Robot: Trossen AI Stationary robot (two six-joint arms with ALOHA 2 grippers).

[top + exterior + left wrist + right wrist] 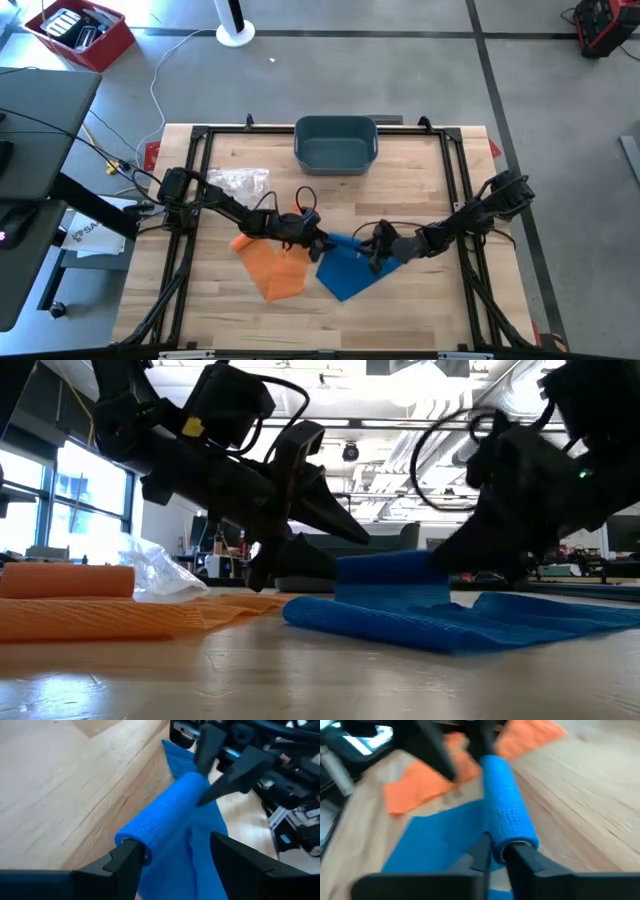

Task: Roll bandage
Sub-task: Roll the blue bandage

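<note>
A blue bandage [345, 272] lies mid-table, partly wound into a roll [165, 810] that is held up above its own flat tail [480, 620]. My left gripper [175, 852] is open at the roll's left end, one finger on each side of it. My right gripper [501, 851] is at the roll's right end, its fingers closed on that end. An orange bandage [272, 268], partly rolled too [65, 580], lies flat on the wood to the left of the blue one. My left gripper's finger [127, 857] stands right against the roll's left end [131, 840]; whether it touches, I cannot tell. My right gripper pinches the rim of the roll's right end [512, 842] between its two fingers. The fingers come from the table's right, slanting down, along the roll. The roll is held up off its tail.
A grey-blue bin [335, 143] stands at the far edge, and a crumpled clear wrapper [240, 182] lies at the far left. The near strip of the wooden table [400, 320] is bare. Black frame rails [455, 180] run along the table's sides.
</note>
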